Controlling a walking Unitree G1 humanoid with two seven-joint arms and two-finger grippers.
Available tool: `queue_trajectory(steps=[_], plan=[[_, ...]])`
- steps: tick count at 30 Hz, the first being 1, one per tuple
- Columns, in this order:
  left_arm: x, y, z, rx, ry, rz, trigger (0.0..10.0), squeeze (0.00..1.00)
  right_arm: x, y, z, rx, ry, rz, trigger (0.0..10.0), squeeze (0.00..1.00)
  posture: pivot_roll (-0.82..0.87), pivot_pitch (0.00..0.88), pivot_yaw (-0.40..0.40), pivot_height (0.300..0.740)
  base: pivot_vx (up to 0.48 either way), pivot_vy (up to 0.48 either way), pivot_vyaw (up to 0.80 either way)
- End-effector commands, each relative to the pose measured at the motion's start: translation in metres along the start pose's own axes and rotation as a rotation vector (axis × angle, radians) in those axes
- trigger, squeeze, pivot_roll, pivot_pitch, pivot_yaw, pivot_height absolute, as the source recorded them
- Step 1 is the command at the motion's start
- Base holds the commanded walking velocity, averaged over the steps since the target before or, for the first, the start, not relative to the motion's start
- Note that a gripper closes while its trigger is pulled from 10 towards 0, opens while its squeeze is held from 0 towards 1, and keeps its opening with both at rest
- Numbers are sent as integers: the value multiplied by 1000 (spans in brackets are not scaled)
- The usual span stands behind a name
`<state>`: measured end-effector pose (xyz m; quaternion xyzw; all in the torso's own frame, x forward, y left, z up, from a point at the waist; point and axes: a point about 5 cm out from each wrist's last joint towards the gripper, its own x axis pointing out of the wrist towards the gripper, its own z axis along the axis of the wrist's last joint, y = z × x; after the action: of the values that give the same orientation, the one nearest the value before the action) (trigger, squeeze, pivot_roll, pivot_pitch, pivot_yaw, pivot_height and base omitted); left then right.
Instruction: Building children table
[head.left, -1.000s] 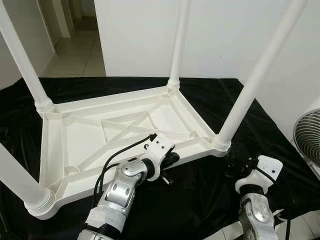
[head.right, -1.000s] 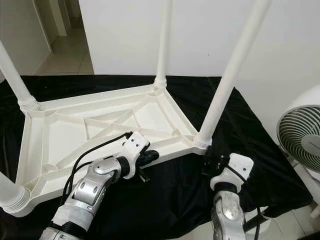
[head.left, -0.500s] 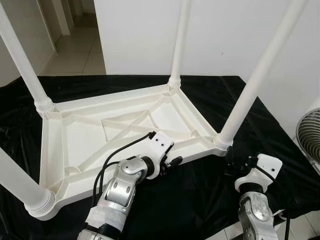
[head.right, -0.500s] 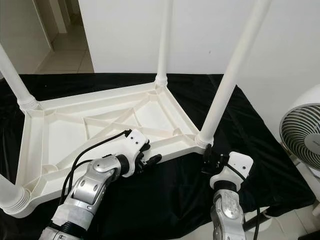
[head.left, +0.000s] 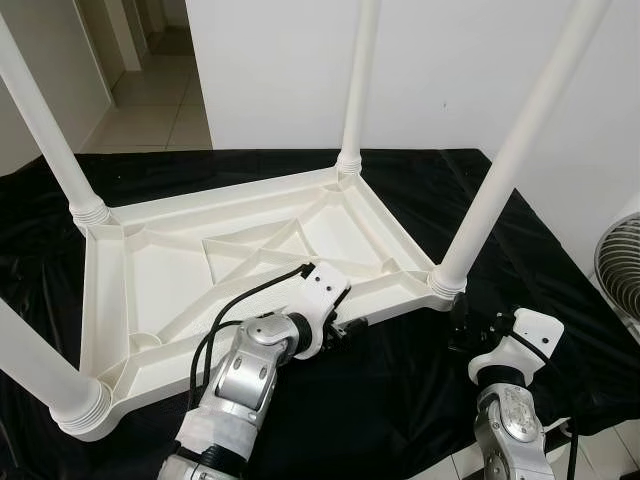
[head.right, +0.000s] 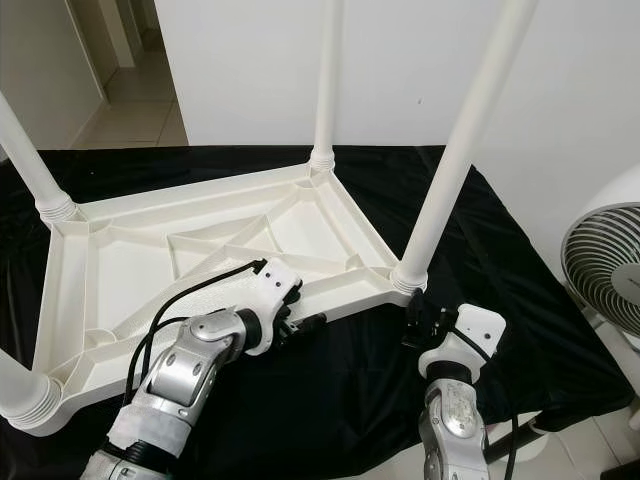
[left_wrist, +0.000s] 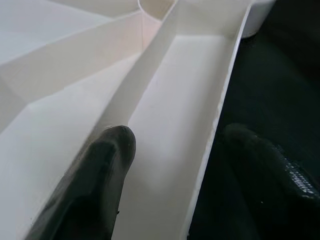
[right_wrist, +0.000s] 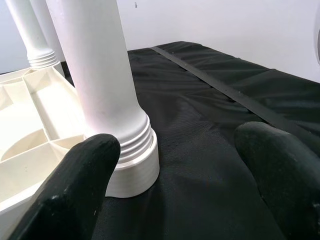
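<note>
Head views: white table lies inverted on black cloth, legs up. Left gripper meets its near rim at 6 o'clock.

Left wrist view: fingers spread, straddling the rim.

Right wrist view: right gripper spread apart, corner leg at 10 o'clock, untouched.

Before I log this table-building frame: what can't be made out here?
- Leg tops: cut off by the upper or left edge in both eye views.
- Fan: cut by the right edge.
- Left gripper contact with the table rim: unclear, wrist view too close.
- Tabletop's face: turned down onto the black cloth.
</note>
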<state>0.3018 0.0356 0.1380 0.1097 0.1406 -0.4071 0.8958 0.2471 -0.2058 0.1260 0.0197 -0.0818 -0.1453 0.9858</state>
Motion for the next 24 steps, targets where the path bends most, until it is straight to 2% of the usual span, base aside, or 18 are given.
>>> queue_trajectory(steps=[1,6,7,8,10,11,16,24], plan=[[1,10,-16,3,111,187,10000,0,0,0,-3,1,15,-11,10000,0,-26,43,21,740,0,0,0],[1,15,-21,-23,166,237,10000,0,0,1,-3,2,15,-14,10000,0,-23,41,18,740,0,0,0],[1,16,-22,-24,186,253,4667,0,1,1,-3,4,15,-14,10000,0,-21,39,18,740,0,0,0],[0,17,-23,-27,198,262,3216,0,1,2,-3,5,15,-14,10000,0,-21,38,18,740,0,0,0],[0,17,-23,-27,198,262,3216,0,1,2,-3,5,15,-14,10000,0,-21,38,18,740,0,0,0],[0,17,-23,-27,205,264,0,0,2,2,-3,6,14,-14,10000,0,-20,37,18,740,0,0,0],[-1,22,-22,22,218,291,0,0,2,5,-3,11,8,-19,10000,0,-22,32,26,740,0,0,0],[-1,23,-22,30,223,295,0,0,2,5,-3,11,7,-22,10000,0,-23,32,29,740,0,0,0]])
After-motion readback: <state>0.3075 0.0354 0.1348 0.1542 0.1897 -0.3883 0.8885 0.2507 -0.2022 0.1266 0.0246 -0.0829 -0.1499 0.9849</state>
